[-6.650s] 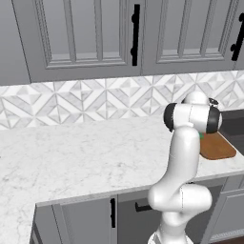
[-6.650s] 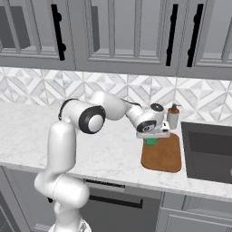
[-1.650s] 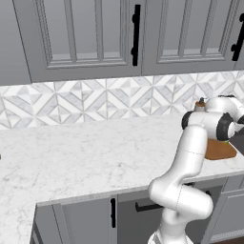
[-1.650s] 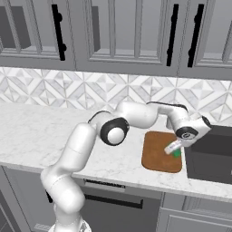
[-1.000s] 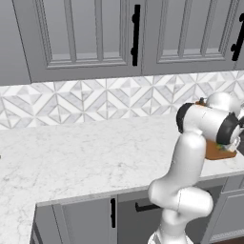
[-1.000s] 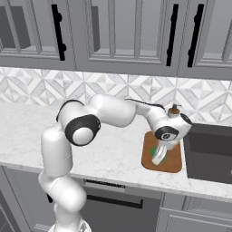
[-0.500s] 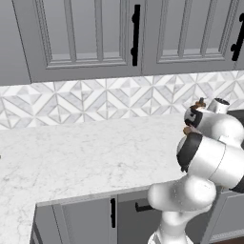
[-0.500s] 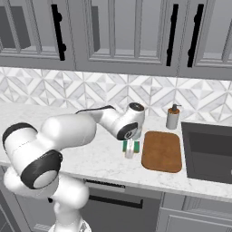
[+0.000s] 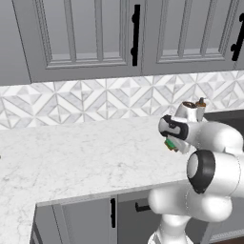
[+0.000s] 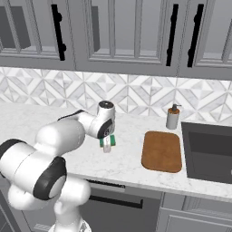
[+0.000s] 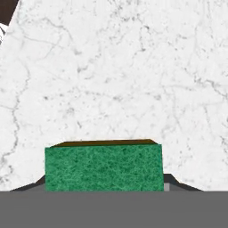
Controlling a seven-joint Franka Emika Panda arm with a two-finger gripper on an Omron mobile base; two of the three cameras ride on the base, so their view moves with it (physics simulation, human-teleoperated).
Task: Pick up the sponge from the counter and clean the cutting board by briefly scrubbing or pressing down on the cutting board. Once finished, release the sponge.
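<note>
I see the sponge (image 11: 103,168) as coarse, fibrous green scrub, the counter (image 11: 133,71) as smooth grey-veined white marble, and the cutting board (image 10: 162,151) as matt reddish-brown wood.

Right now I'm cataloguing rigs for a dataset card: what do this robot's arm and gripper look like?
The arm is glossy white with rounded, bulbous segments and dark grey to black bands at the joints. The gripper is small, with a pale body. No cables are visible, but a few small dark markings are.
</note>
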